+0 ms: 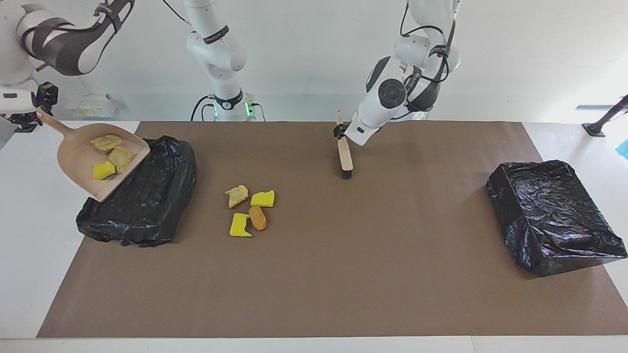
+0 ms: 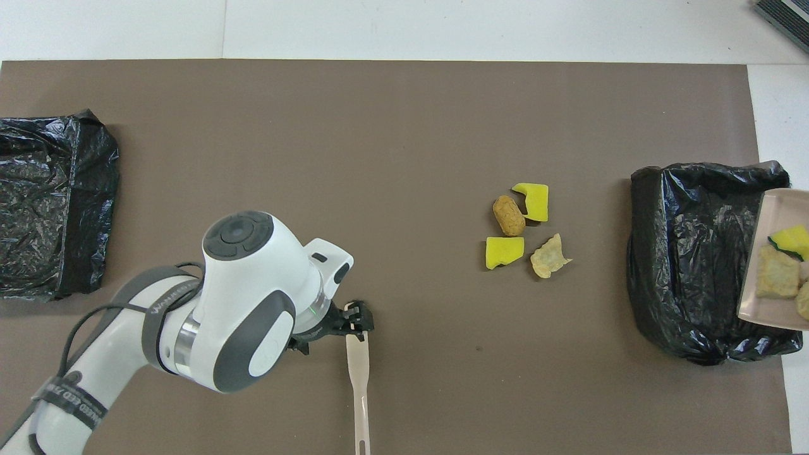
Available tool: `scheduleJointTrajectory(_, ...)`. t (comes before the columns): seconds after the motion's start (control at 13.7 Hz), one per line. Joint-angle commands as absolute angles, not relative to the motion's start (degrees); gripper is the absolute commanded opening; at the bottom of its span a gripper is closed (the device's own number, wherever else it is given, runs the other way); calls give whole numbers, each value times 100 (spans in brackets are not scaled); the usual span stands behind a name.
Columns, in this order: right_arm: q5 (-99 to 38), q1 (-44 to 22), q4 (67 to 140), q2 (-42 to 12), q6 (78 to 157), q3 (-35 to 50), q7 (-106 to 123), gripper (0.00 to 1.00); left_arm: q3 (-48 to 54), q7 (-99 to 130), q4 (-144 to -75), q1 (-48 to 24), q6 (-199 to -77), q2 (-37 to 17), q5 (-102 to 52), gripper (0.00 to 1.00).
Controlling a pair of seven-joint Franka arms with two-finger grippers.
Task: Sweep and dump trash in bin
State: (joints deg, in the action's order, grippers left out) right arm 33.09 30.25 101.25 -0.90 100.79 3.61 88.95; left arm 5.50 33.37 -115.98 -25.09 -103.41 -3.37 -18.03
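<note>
- Right gripper (image 1: 38, 113) clamped on handle of dustpan (image 1: 78, 164), held tilted over the bin (image 1: 147, 196) at the right arm's end of the table, pan lip low over the bin's black liner.
- In the dustpan: two tan chunks (image 1: 114, 151) and one yellow wedge (image 1: 103, 170), not yet dumped; pan partly cut off at the overhead view's edge.
- Left gripper (image 1: 339, 131) open above the brush (image 1: 345, 156), near the robots' edge of the brown mat (image 1: 314, 274), about mid-table; bristles down at the mat, handle pointing toward the robots.
- Trash left on the mat: small cluster (image 1: 249, 210) of four pieces – two yellow wedges, one pale tan chunk, one orange-brown chunk – lying close together between brush and bin, nearer the bin.
- Second black-lined bin (image 1: 554, 215) at the left arm's end of the table, well apart from everything else.
</note>
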Motion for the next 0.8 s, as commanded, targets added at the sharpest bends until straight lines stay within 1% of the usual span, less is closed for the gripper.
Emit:
scheduleJointTrajectory(0.0, 3997, 2805, 10520, 141, 10292, 396, 8710, 0, 598, 3252, -10847, -2015, -10143, -816, -1381, 100)
scheduleJointTrajectory(0.15, 4323, 2594, 10521, 114, 10292, 396, 8474, 0, 598, 2676, -10514, -1418, -10212, -948, -1318, 100)
scheduleJointTrajectory(0.36, 4482, 2514, 10477, 79, 10344, 396, 8394, 0, 589, 1550, -10302, -732, -10274, -967, -1109, 100)
scheduleJointTrajectory(0.51, 4535, 2514, 10249, -52, 10327, 396, 8402, 0, 589, 882, -10100, -380, -10266, -932, -827, 100)
scheduleJointTrajectory(0.66, 4404, 2514, 9802, -193, 10135, 404, 8420, 0, 589, 267, -9819, 7, -10109, -870, -817, 100)
scheduleJointTrajectory(0.73, 4264, 2514, 9626, -185, 9925, 439, 8394, 0, 580, 72, -9756, 70, -9925, -748, -774, 100)
